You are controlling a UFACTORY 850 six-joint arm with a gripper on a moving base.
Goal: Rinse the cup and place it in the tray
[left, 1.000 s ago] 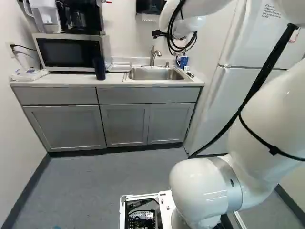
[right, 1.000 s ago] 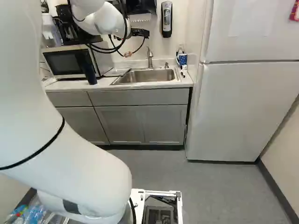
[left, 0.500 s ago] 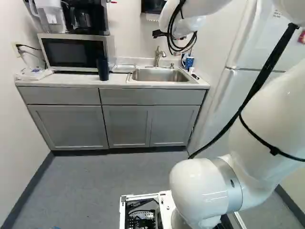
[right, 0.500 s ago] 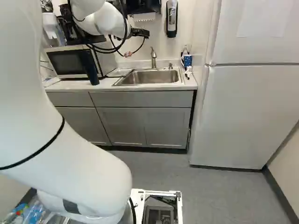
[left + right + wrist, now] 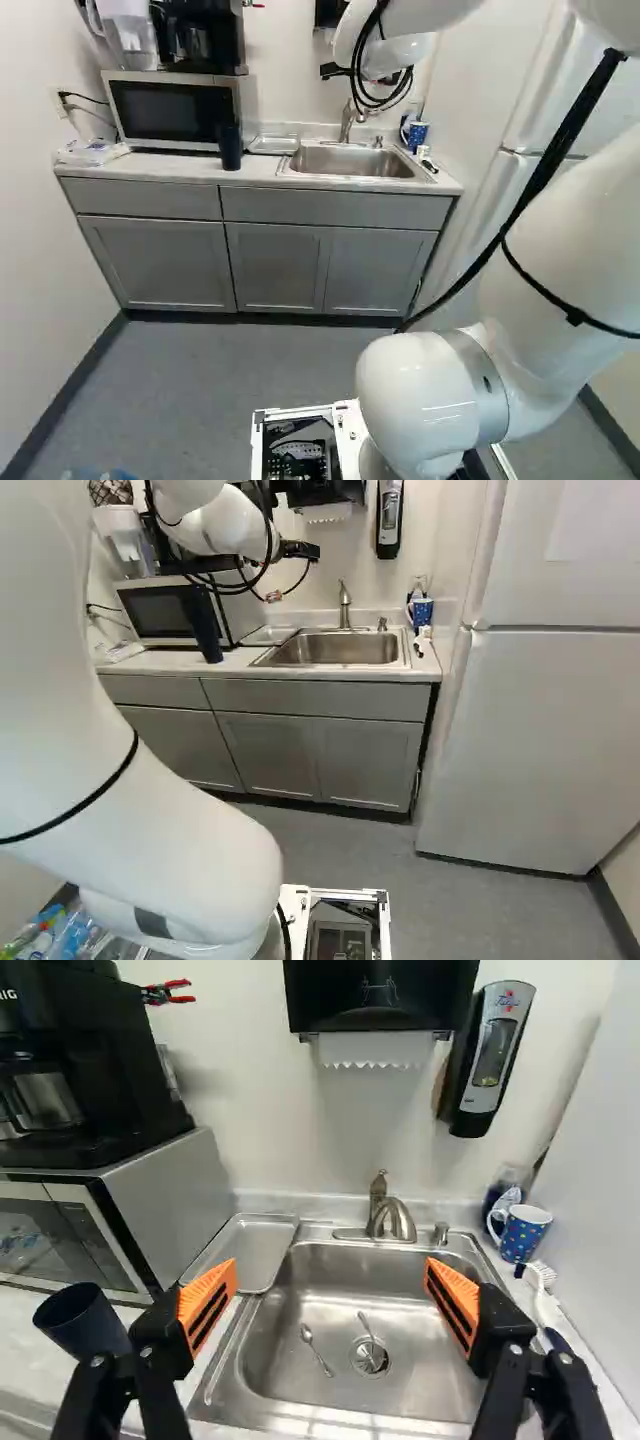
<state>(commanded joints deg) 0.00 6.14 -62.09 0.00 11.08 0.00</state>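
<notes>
The tool (image 5: 300, 550) stood wide open — fingers well apart, nothing gripped — facing the sink (image 5: 350, 1278). The spotted cup (image 5: 522, 1233) rested upright on the counter (image 5: 170, 168) beside the sink; the tray (image 5: 250, 1248), apparently metal, lay at the opposite side.

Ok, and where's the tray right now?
In the left base view, the tray lies at the counter's back, left of the sink and just right of the microwave.

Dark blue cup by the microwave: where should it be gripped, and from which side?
Probably its upper wall, one finger on either side, coming in level over the front edge of the counter. The dark blue cup stands upright, round, with no handle showing, and the microwave sits close behind it.
</notes>
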